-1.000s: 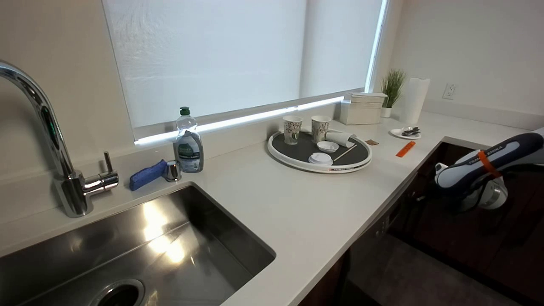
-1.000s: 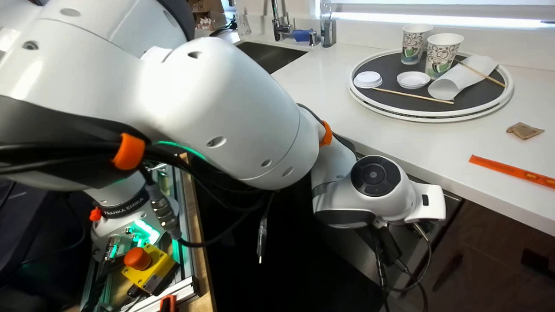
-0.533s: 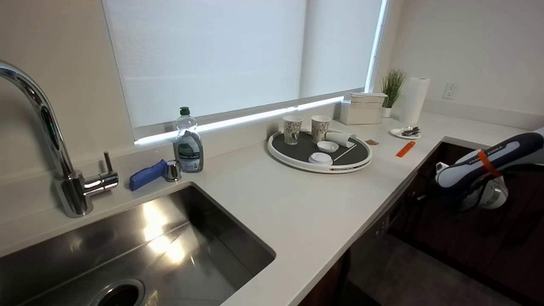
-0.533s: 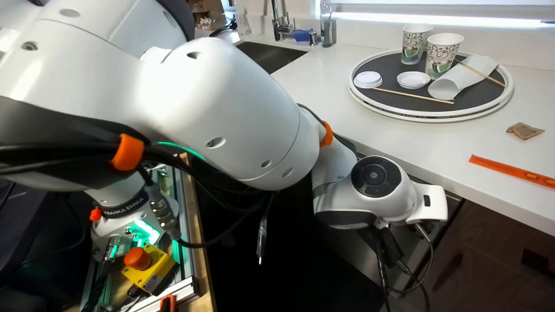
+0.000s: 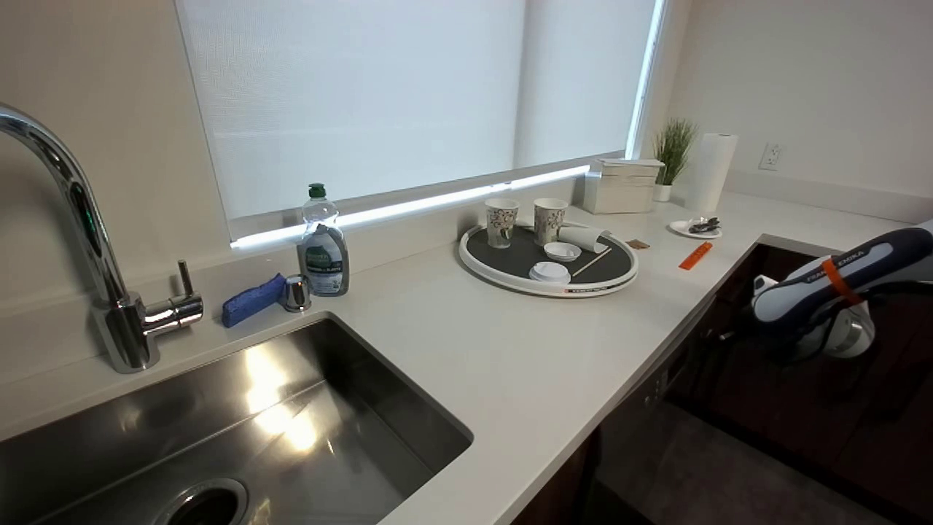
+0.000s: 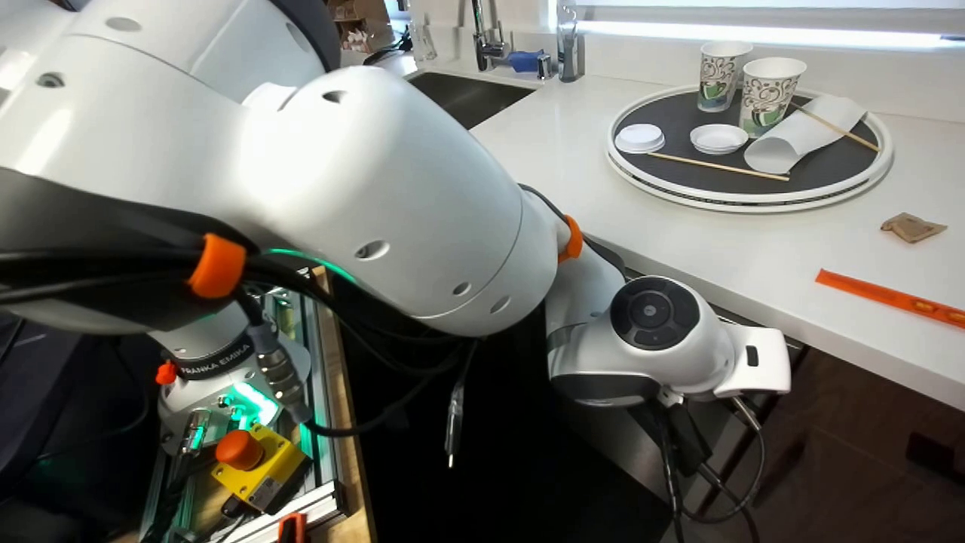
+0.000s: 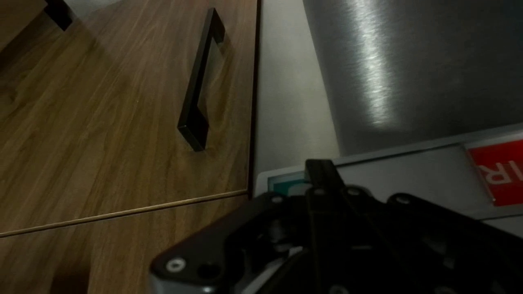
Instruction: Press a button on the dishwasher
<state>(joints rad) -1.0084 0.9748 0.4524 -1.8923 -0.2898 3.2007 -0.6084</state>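
The long black gripper, fingers pressed together, is near the flat, shiny grey metal dishwasher; I can't tell if they touch.

Hand below countertop, cups on tray above

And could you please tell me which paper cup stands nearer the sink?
The left cup in both exterior views; the right cup is farther away, beside the curled white sheet.

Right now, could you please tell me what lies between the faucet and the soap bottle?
A blue sponge or cloth and a short chrome cylinder; both exterior views show them.
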